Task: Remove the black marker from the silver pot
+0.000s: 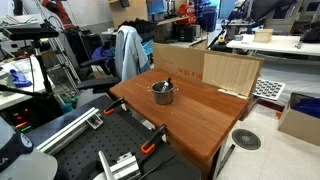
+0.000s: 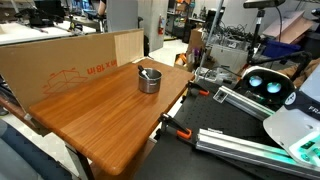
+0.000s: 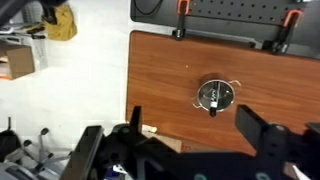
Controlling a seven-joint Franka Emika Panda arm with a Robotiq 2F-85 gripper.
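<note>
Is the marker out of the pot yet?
Not yet. Nothing looks done: the black marker sits inside the silver pot on the wooden table. In hand: the gripper hangs open above, holding nothing. Left: go down, grab the marker, lift it out.

Claw is all black and chunky in the wrist view, two blocky fingers on a dark angular body.

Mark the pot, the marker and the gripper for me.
pot (image 2: 149, 84), exterior view, outer side wall.
marker (image 3: 212, 97), wrist view, middle of its shaft.
gripper (image 3: 190, 118), wrist view, midway between its open fingertips.
</note>
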